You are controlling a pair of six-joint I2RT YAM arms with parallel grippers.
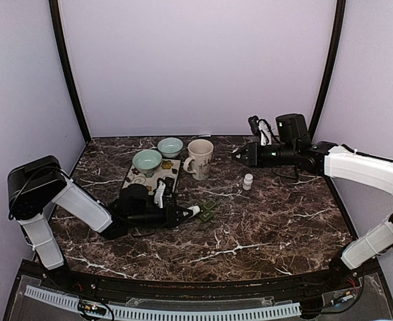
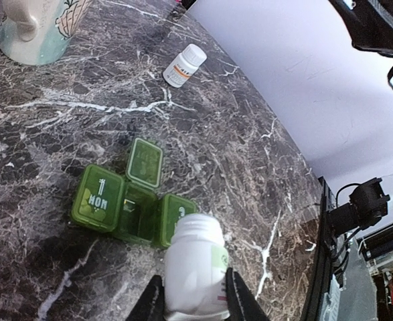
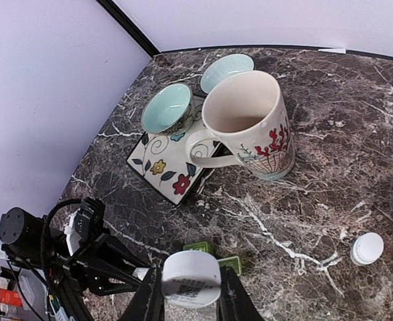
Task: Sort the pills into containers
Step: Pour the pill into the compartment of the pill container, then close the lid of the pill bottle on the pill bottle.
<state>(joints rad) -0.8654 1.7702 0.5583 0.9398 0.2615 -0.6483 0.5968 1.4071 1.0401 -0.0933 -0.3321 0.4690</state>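
My left gripper point(image 1: 189, 213) point(image 2: 195, 297) is shut on an uncapped white pill bottle point(image 2: 196, 267), tilted with its mouth toward a green pill organizer point(image 2: 102, 199) point(image 1: 207, 211). The organizer's middle compartment point(image 2: 134, 212) is open with its lid point(image 2: 144, 162) flipped up. I cannot tell what is inside. My right gripper point(image 1: 237, 156) point(image 3: 191, 297) is shut on a white bottle cap point(image 3: 191, 275), held in the air above the table. A second white pill bottle point(image 1: 248, 181) point(image 2: 185, 65) point(image 3: 367, 249), capped, stands apart on the marble.
A floral mug point(image 1: 199, 158) point(image 3: 250, 124) stands at the back centre. Two pale green bowls point(image 1: 147, 162) point(image 1: 170, 146) sit by a flowered tile point(image 3: 168, 164). The left arm point(image 3: 89, 257) shows below the mug in the right wrist view.
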